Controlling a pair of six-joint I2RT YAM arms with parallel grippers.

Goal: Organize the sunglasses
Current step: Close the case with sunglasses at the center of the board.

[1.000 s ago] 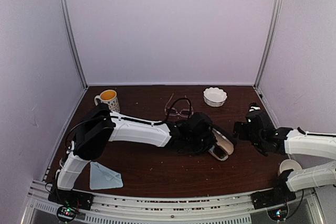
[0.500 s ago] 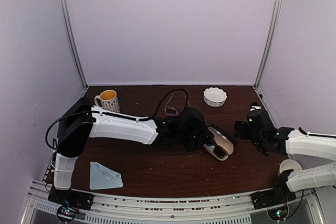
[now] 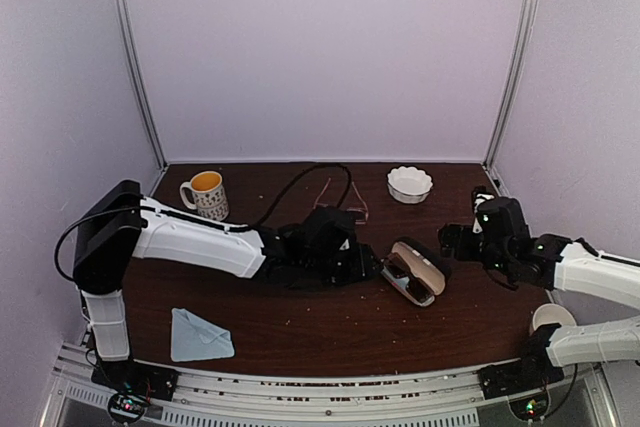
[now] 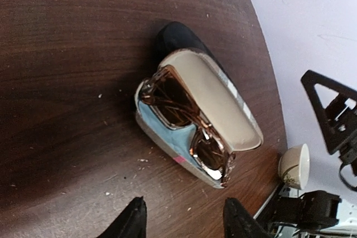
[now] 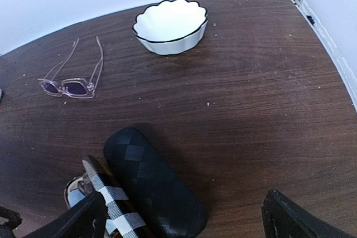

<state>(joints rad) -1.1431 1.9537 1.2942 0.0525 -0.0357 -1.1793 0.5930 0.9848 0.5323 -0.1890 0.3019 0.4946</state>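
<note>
**Desk:** How did the left arm sit on your feed?

**Operator:** I saw it stretched low over the table [image 3: 300, 327], with the forearm running right from the near-left base. The wrist was just left of the striped case [image 4: 217, 104]. The left claw [image 4: 181, 224] was spread, with nothing between its fingers. Its tips pointed at the case and were not touching it.

**Desk:** And the dark pair?

**Operator:** The dark sunglasses [image 4: 187, 124] lay inside that case on the blue lining, and the lid was tipped back. The black case [image 5: 153, 185] was closed and lay right against its far-right side.

**Desk:** What about the right arm?

**Operator:** I saw it folded at the elbow near the right edge, with the forearm coming back left. The right claw [image 5: 184, 221] hung above the table, just right of the two cases and facing them. Its fingers were wide apart and empty.

**Desk:** Where was the pink pair?

**Operator:** The pink glasses [image 5: 72, 85] sat on the table farther back, near the middle, with their arms unfolded. They were left of the white bowl [image 5: 170, 26] and well apart from both claws.
</note>
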